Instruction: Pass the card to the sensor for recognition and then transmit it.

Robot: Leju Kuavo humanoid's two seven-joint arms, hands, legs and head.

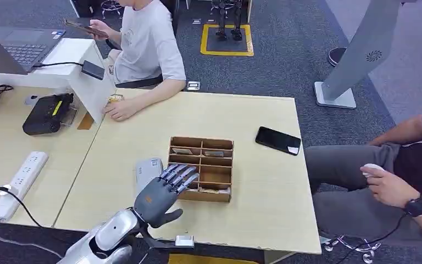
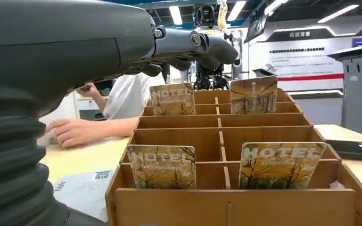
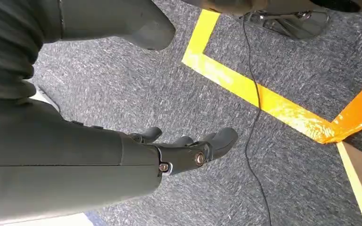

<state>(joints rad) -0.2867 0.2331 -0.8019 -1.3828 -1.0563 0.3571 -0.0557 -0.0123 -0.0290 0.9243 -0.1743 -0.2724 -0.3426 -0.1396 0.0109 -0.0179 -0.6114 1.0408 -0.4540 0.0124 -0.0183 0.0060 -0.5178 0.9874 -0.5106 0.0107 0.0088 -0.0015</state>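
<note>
Power strip [image 1: 17,184]: white, far left on the lt. wood table [image 1: 264,220], cable trailing off the near edge.
Sensor [image 1: 147,171]: flat grey pad w/ QR label, just left of the card rack, partly under the fingers.
Left hand [image 1: 162,193]: raised above the table at the rack's left front corner, fingers apart and outstretched over the rack edge, holding nothing.
Card rack [image 1: 201,168]: open wooden box w/ slots, centre of table; wrist cam shows "HOTEL" cards [image 2: 161,166] standing upright in front and back slots.
Phone [image 1: 277,141]: black, face up, right of rack, well apart.
Right hand [image 3: 188,153]: hanging over grey carpet [image 3: 287,61] w/ yellow tape, fingers loosely spread, nothing held.
People: one seated at far side, hand resting on table; another at right edge.
</note>
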